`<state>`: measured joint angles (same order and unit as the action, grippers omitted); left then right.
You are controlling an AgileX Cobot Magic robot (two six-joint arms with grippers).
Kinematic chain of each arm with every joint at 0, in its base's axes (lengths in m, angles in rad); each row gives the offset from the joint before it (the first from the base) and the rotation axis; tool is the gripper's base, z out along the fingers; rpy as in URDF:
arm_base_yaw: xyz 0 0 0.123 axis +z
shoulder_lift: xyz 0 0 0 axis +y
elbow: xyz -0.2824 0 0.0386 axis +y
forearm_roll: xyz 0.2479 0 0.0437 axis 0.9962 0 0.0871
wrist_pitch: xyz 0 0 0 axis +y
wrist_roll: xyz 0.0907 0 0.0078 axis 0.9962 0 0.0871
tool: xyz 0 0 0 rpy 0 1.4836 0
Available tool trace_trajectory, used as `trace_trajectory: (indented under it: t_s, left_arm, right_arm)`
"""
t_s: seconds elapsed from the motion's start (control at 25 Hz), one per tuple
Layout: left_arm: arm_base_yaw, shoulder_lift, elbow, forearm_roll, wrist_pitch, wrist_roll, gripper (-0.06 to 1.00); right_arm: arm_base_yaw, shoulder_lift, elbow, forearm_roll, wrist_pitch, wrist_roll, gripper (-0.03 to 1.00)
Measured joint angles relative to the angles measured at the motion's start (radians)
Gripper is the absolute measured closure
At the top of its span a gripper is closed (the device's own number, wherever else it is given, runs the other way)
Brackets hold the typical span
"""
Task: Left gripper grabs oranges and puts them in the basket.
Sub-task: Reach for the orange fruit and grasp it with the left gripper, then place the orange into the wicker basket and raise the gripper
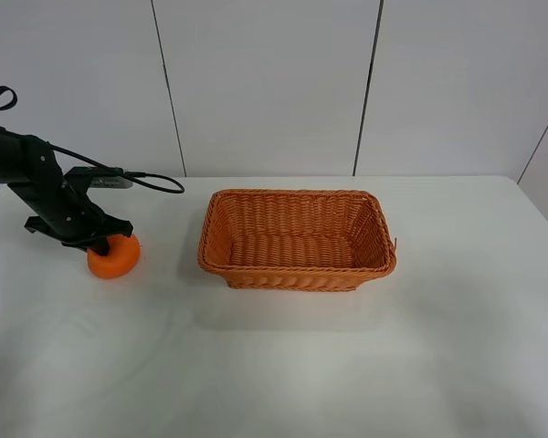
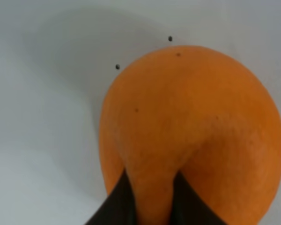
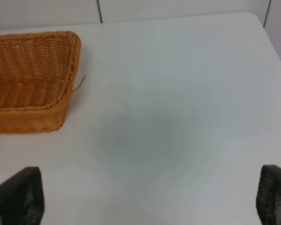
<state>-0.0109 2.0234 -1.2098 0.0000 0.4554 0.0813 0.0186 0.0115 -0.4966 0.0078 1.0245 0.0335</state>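
Observation:
The orange [image 1: 114, 257] rests on the white table at the far left, well left of the basket [image 1: 292, 277]. My left gripper [image 1: 101, 244] is down on top of it. In the left wrist view the orange [image 2: 192, 117] fills the frame, and the two black fingertips [image 2: 119, 201] stand close together with a raised ridge of the fruit pinched between them; the left gripper [image 2: 151, 176] is shut on it. The basket is empty. My right gripper [image 3: 145, 201] is open and empty above bare table; its arm is out of the high view.
The white table [image 1: 283, 365] runs wide around the basket. The basket's corner [image 3: 33, 84] shows in the right wrist view, with a loose wicker strand sticking out. A black cable [image 1: 155, 182] loops behind the left arm. A panelled wall stands behind.

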Motion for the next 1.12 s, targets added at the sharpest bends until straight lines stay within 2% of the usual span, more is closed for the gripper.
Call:
trace_trajectory:
  t_s: [0.28, 0.48, 0.6, 0.68, 0.72, 0.84, 1.12]
  left_arm:
    - [0.0, -0.048, -0.004, -0.088, 0.033, 0.039, 0.76]
    - [0.0, -0.129, -0.004, -0.206, 0.118, 0.108, 0.76]
    - [0.0, -0.197, -0.004, -0.3, 0.135, 0.161, 0.76]
    - [-0.004, -0.217, -0.005, -0.33, 0.147, 0.18, 0.76]
    - [-0.015, -0.259, -0.018, -0.369, 0.173, 0.213, 0.76]
    - [-0.06, -0.298, -0.059, -0.393, 0.208, 0.239, 0.76]
    - [-0.268, -0.251, -0.276, -0.405, 0.23, 0.218, 0.76]
  right_arm:
    - [0.0, 0.0, 0.0, 0.0, 0.0, 0.0, 0.27]
    - [0.0, 0.0, 0.0, 0.0, 0.0, 0.0, 0.27]
    - [0.0, 0.0, 0.0, 0.0, 0.0, 0.0, 0.27]
    - [0.0, 0.0, 0.0, 0.0, 0.0, 0.0, 0.27]
    - [0.0, 0.0, 0.0, 0.0, 0.0, 0.0, 0.27]
    - [0.0, 0.0, 0.0, 0.0, 0.0, 0.0, 0.27]
    - [0.0, 0.0, 0.0, 0.0, 0.0, 0.0, 0.27]
